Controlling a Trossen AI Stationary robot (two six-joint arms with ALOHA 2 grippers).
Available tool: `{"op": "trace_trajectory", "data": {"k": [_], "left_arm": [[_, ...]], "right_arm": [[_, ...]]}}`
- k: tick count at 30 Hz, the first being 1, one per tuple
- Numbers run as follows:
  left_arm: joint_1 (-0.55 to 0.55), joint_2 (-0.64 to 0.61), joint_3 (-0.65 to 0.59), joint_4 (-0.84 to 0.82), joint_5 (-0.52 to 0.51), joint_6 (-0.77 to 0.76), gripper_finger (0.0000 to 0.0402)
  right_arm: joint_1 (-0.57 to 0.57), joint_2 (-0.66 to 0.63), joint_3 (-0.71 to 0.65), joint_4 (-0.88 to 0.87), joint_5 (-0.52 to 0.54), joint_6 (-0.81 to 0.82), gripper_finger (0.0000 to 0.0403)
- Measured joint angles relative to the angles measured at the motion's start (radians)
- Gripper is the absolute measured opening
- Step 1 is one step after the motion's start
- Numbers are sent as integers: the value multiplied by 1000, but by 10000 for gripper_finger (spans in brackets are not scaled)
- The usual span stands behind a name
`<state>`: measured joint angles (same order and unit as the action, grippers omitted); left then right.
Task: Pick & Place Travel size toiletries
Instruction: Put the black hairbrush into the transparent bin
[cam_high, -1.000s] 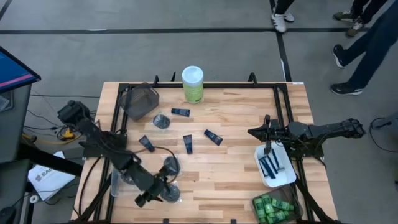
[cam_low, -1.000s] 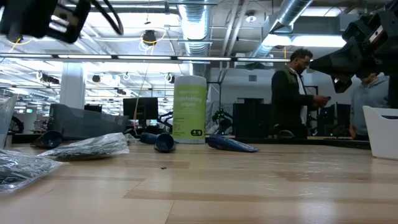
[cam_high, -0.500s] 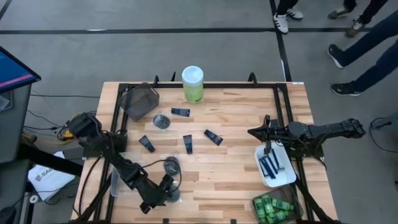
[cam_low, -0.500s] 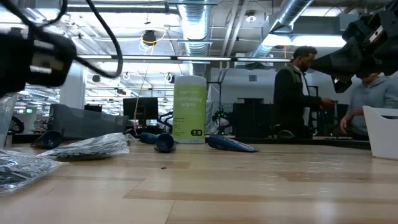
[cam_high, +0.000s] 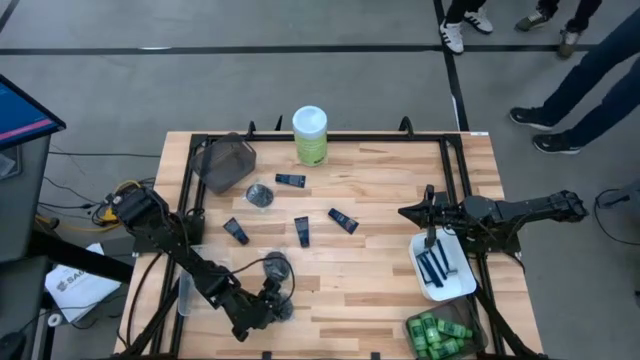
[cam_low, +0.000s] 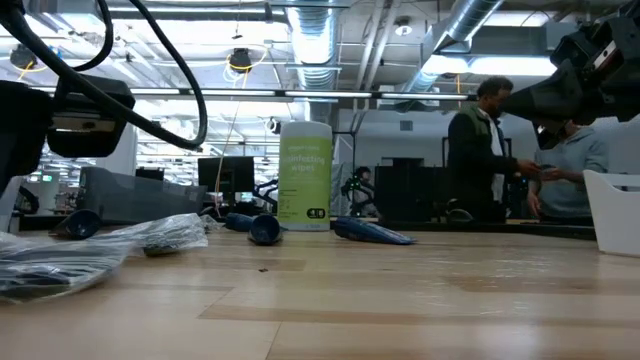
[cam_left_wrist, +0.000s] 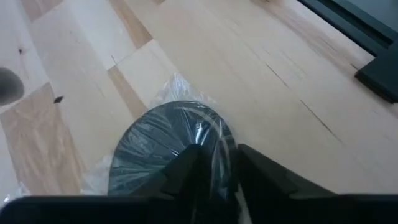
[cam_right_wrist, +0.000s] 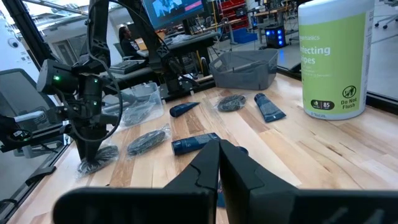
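Near the table's front left edge a flat black disc (cam_left_wrist: 165, 149) lies in clear plastic wrap, with my left gripper (cam_high: 274, 300) down on it and closing on its edge. Two more wrapped discs (cam_high: 275, 265) (cam_high: 260, 195) and several navy tubes (cam_high: 302, 231) lie flat mid-table. Blue razors lie in a white tray (cam_high: 455, 285) at the right, and green bottles (cam_high: 437, 335) fill a bin at the front right. My right gripper (cam_high: 405, 212) hovers shut beside the tray, holding nothing. My left gripper is closing on the wrapped disc's rim (cam_left_wrist: 219, 142) with its two fingers (cam_left_wrist: 186, 177), plastic wrap included. The fingers slant down from the table's left side. The disc still lies flat on the wood, its far part (cam_left_wrist: 149, 140) sticking out ahead of the fingers.
A tall green canister with a white lid (cam_high: 310, 135) and a grey bin (cam_high: 225, 163) stand at the far edge. Black frame rails (cam_high: 190, 215) run along the table's sides. People stand in the room beyond the far edge. Bare wood lies between the tubes and the tray.
My left gripper has come down and slightly toward the table's right onto the wrapped disc by the front edge, tipping steeper. In the low view the disc's plastic wrap has been pulled into a flatter, longer shape. My right arm has kept still.
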<state>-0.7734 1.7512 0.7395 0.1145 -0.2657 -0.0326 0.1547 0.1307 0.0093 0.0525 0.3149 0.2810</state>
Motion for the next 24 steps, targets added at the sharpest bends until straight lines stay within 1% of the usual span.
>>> {"op": "trace_trajectory", "data": {"k": [5,9,13,17,22,24], "left_arm": [[0,0,0,4,-6,-2,41],[0,-1,0,9,-5,-32,7],[1,-27,-5,-1,-7,-58,5],[1,-94,-5,6,-16,-59,2],[1,-226,-5,7,-14,-63,1],[1,-297,-5,6,21,-96,1]], "right_arm": [[0,0,0,0,0,0,5],[0,0,0,0,0,0,5],[0,0,0,0,0,0,5],[0,0,0,0,0,0,5],[0,0,0,0,0,0,5],[0,0,0,0,0,0,5]]}}
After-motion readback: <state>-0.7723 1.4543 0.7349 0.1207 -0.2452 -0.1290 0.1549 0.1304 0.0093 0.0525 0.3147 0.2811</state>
